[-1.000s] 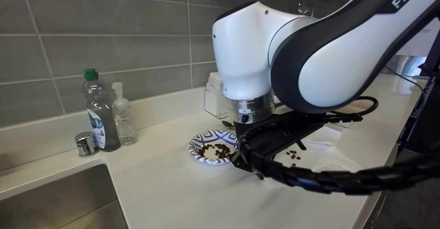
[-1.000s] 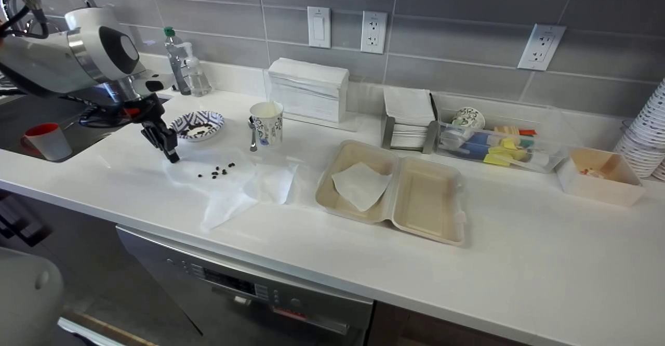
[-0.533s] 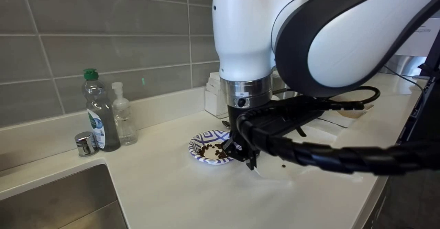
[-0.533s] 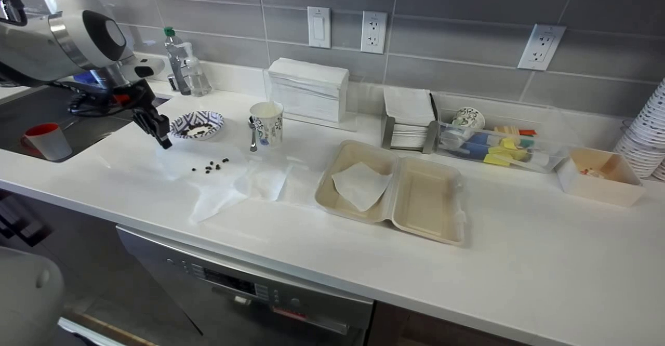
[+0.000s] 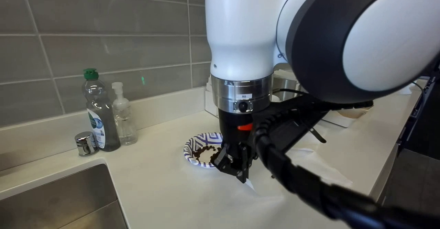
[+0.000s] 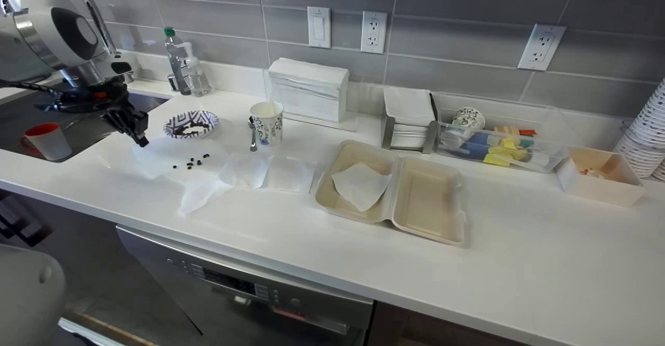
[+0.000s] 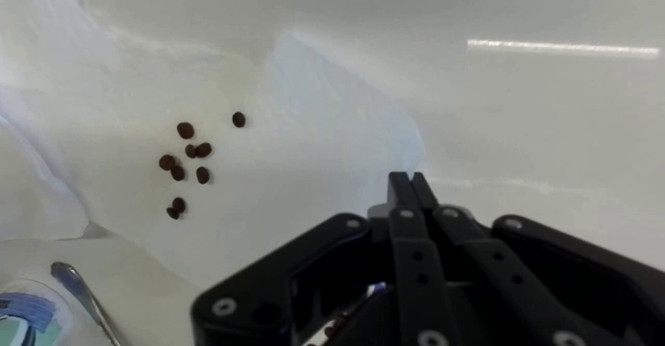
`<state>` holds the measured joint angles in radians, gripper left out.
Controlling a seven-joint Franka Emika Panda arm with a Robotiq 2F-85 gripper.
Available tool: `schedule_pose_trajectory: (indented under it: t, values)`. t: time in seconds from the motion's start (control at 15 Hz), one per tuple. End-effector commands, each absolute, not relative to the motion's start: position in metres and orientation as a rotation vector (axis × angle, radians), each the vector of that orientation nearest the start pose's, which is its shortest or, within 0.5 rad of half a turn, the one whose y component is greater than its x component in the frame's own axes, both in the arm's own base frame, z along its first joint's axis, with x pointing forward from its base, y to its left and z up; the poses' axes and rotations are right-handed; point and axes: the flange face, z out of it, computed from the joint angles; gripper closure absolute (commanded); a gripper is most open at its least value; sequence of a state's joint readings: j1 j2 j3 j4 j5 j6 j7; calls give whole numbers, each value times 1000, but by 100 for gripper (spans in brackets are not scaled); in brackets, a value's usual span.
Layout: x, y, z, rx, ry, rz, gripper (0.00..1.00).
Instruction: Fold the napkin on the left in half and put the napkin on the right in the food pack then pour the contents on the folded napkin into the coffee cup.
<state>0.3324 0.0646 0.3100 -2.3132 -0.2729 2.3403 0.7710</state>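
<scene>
A thin white napkin (image 6: 156, 161) lies crumpled on the counter with several brown beans (image 6: 191, 163) on it. It also shows in the wrist view (image 7: 291, 143). My gripper (image 6: 141, 142) has its fingertips together on the napkin's edge, seen closely in the wrist view (image 7: 413, 175). A small white corner hangs below the tips in an exterior view (image 5: 250, 184). Another napkin (image 6: 362, 186) lies in the left half of the open food pack (image 6: 431, 195). The patterned paper coffee cup (image 6: 266, 128) stands upright behind the beans.
A patterned plate with beans (image 5: 190, 143) is right beside the gripper. A spoon (image 6: 253, 135) lies by the cup. Thin sheets (image 6: 291, 173) lie near the pack. Soap bottles (image 5: 106, 132) stand by the sink (image 5: 62, 198). A mug (image 6: 49, 141) is at the sink.
In the exterior views my gripper has moved toward the sink, pulling the napkin and its beans along. The plate has shifted slightly the same way. The food pack has not moved.
</scene>
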Motion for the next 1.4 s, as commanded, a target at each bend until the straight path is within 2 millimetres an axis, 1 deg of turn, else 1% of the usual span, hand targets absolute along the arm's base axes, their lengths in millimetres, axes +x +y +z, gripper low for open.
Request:
schedule_pose_trajectory:
  t: [0.0, 0.33, 0.53, 0.73, 0.87, 1.0, 1.2, 1.33]
  values:
    - [391, 304, 310, -3290, -284, -51, 100]
    - [372, 300, 306, -3272, -470, 51, 100]
    - [366, 298, 311, -3239, -534, 68, 100]
    - [362, 290, 321, -3202, -534, 80, 100]
    - [360, 279, 328, -3163, -510, 87, 100]
    - [358, 264, 335, -3118, -477, 100, 100]
    - [353, 232, 344, -3046, -373, 104, 100]
    - [349, 206, 348, -2992, -287, 104, 100]
